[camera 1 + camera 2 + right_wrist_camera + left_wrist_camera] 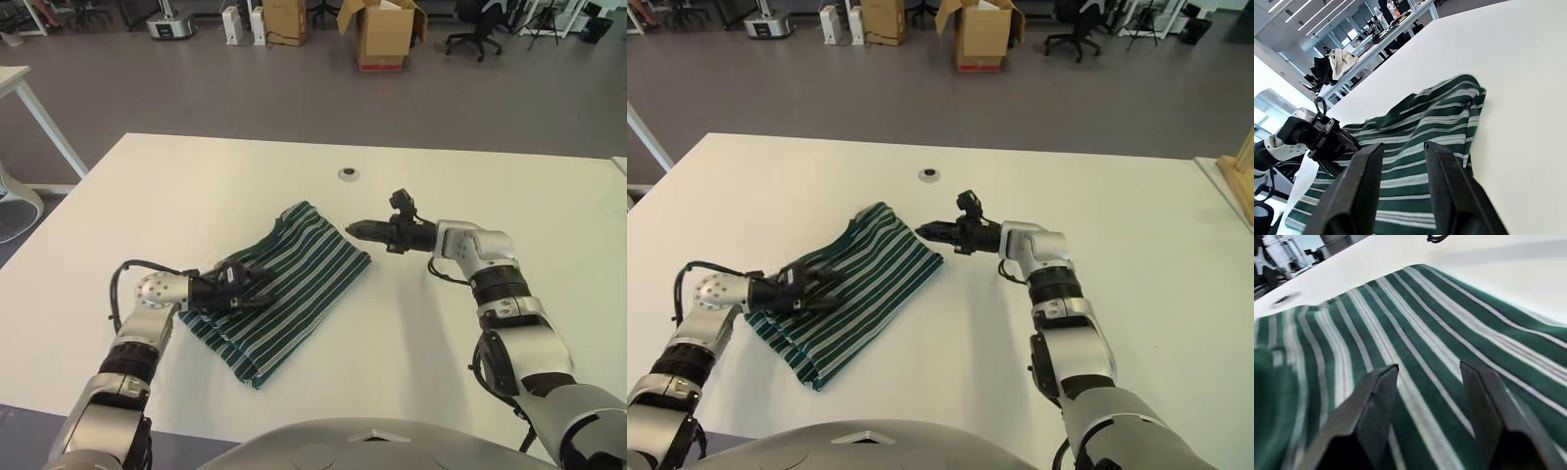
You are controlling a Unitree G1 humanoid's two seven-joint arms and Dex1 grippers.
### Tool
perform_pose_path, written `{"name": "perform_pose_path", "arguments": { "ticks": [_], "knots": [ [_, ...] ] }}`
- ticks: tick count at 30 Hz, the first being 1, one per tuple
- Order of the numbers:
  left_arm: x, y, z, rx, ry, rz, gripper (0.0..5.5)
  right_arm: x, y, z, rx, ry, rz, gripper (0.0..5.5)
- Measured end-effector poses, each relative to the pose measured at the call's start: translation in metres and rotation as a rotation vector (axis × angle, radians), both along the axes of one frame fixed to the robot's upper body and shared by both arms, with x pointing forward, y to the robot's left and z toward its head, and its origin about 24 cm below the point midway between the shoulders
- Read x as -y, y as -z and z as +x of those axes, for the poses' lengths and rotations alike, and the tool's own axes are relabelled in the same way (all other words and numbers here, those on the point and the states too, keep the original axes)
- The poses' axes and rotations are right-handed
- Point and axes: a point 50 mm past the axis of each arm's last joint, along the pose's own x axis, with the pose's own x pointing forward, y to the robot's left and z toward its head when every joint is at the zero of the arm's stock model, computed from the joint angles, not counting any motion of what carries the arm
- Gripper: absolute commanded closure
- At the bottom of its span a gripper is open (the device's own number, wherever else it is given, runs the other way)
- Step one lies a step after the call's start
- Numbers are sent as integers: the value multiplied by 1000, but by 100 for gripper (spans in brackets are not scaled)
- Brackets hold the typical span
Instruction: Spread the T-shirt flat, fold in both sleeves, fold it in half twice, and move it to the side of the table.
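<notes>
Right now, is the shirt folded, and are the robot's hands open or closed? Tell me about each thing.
T-shirt: folded into a small rectangle, lying on the table.
Left gripper: open, over the shirt's edge.
Right gripper: open, empty, beside the shirt's corner.
Cardboard box: flaps open.

A wide white counter [509,196] stands on a grey floor [245,88]. Beyond it, at 12 o'clock, is an open cardboard box [382,34]. A black office chair [477,29] is at 1 o'clock and another white table [15,83] at 10 o'clock. Strip lights [1288,11] line the ceiling.
</notes>
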Motion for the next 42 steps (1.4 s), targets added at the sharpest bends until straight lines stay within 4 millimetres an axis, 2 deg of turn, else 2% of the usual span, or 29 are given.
{"name": "perform_pose_path", "arguments": {
  "ticks": [2, 5, 9, 13, 17, 19, 21, 24, 25, 27, 29, 31, 33, 34, 36, 38, 42],
  "knots": [
    [12, 5, -14, -73, 81, -22, 319, 2, 7, -6, -82, -57, -8, 396],
    [21, 3, -20, -102, 118, -42, 319, -1, 12, -14, -155, -131, -6, 396],
    [29, -1, -25, -112, 119, -65, 319, 5, 32, -21, -211, -81, -46, 396],
    [44, -14, -33, -136, 130, -138, 319, 13, 40, -9, -159, -10, -201, 396],
    [71, -31, -42, -243, 188, -269, 319, 14, 34, 3, -93, -21, -313, 396],
    [76, -35, -43, -267, 212, -270, 319, 12, 27, 11, -8, -66, -412, 396],
    [70, -41, -27, -193, 169, -241, 319, 15, 22, 17, 44, -90, -485, 396],
    [45, -54, 27, 71, -24, -116, 319, 18, 17, 22, 64, -87, -503, 396],
    [42, -57, 34, 111, -40, -109, 319, 19, 16, 23, 64, -83, -500, 396],
    [40, -52, 38, 129, -50, -98, 319, 20, 15, 24, 68, -82, -503, 396],
    [34, -38, 38, 187, 57, 71, 319, 20, 15, 24, 73, -83, -495, 396],
    [23, -20, 28, 225, 265, 270, 319, 19, 15, 25, 94, -73, -482, 396],
    [23, -26, 25, 335, 501, 378, 319, 20, 19, 28, 110, -1, -512, 396],
    [23, -26, 23, 343, 534, 390, 319, 21, 21, 28, 112, 25, -521, 396],
    [28, -25, 20, 337, 577, 379, 319, 25, 22, 32, 133, 106, -539, 396],
    [45, -23, 17, 313, 588, 308, 319, 24, 16, 38, 166, 169, -546, 396],
    [104, -9, 11, 259, 498, 109, 319, 17, 12, 43, 188, 216, -508, 396]
  ]
}}
